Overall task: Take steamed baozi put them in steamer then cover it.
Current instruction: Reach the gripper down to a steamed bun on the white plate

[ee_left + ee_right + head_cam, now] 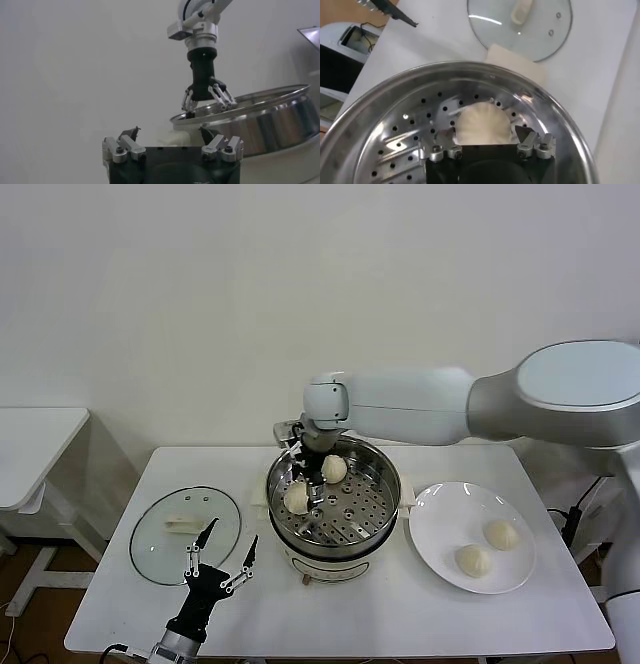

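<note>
Nearest the head camera, the left claw [222, 556] hovers high at the front of the white surface [400, 614], fingers spread wide, holding nothing; just behind it the cover [186, 534], clear glass with a white handle, lies flat on the left part of the surface; at centre stands the steamer [334, 506], a shiny perforated pot on a white base; two steamed baozi rest on its tray, one [296, 498] at the left rim and one [334, 468] toward the back; the right claw [310, 474] reaches down into the pot just above the left bun, fingers parted on either side of it, gripping nothing; in the right wrist view that bun [484, 124] lies on the perforated tray between the open fingertips; to the right, a white plate [430, 514] lies beside the steamer, carrying the other two baozi [501, 534], [472, 560] near its right and front edges.
</note>
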You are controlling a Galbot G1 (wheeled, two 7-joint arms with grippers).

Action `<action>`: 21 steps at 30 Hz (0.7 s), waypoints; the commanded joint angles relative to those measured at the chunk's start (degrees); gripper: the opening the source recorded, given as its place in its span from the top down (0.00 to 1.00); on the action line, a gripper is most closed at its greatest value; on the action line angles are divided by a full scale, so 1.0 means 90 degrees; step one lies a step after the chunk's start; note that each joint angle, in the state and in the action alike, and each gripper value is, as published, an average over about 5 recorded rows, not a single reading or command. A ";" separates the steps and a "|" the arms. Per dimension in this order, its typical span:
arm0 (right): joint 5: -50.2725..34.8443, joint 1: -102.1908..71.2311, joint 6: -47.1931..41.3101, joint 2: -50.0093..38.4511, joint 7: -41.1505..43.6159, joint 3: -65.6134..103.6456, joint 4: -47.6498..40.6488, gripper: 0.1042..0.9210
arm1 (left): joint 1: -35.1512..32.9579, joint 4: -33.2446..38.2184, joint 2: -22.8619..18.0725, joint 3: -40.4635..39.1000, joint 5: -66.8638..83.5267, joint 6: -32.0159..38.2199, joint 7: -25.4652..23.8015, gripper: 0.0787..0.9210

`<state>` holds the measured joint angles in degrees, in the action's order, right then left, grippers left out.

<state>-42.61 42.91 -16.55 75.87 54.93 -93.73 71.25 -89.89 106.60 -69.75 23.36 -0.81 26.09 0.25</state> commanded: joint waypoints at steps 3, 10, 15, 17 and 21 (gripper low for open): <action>0.0668 0.1589 0.0151 -0.2405 0.0995 -0.0205 0.1613 0.12 | -0.0020 0.0054 -0.0038 -0.0039 -0.0045 -0.0022 -0.0013 0.12; 0.1670 0.1926 0.0658 -0.3933 0.1760 -0.0651 0.1774 0.12 | -0.0053 0.0107 -0.0054 -0.0037 -0.0063 -0.0033 -0.0018 0.12; 0.2322 0.1421 0.0910 -0.4713 0.1683 -0.0912 0.1800 0.12 | -0.0063 0.0138 -0.0068 -0.0025 -0.0064 -0.0046 -0.0015 0.12; 0.2482 0.1090 0.0946 -0.4924 0.1552 -0.0946 0.1753 0.12 | -0.0065 0.0135 -0.0071 -0.0020 -0.0066 -0.0047 -0.0013 0.12; 0.2736 0.0303 0.0996 -0.5202 0.1274 -0.0706 0.1542 0.12 | -0.0067 0.0119 -0.0074 -0.0005 -0.0073 -0.0050 -0.0007 0.12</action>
<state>-25.90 52.53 -9.94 41.43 66.26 -99.61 84.29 -90.47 107.78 -70.38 23.20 -1.39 25.69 0.14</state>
